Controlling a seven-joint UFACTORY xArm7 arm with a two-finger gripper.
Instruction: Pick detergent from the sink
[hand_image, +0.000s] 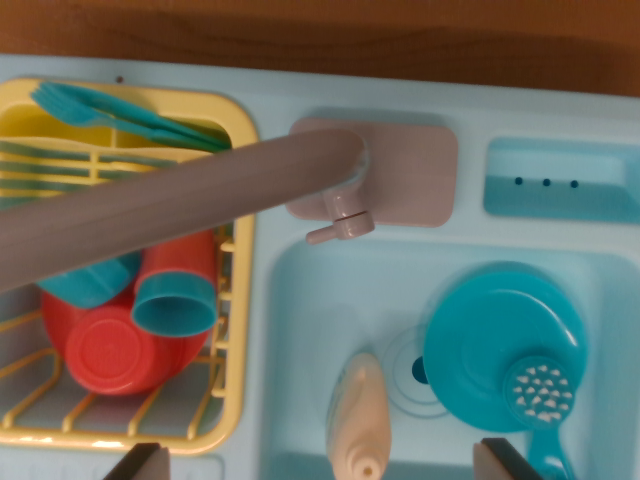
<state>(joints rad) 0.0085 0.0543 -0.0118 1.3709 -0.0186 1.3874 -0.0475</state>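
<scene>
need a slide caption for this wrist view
Open gripper above the detergent bottle lying in the sink.

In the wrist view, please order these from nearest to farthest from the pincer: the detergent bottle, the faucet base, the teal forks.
1. Detergent bottle, in the sink, between the pincer fingertips.
2. Faucet base, behind the sink.
3. Teal forks, top left in the yellow rack.

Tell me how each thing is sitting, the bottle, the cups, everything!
detergent bottle: lying flat in the sink, untouched.
teal bowl: in the sink, brush resting on it.
faucet: spout swung over the yellow rack.
red cup: tipped sideways in the rack.
claw: open above the bottle.
</scene>
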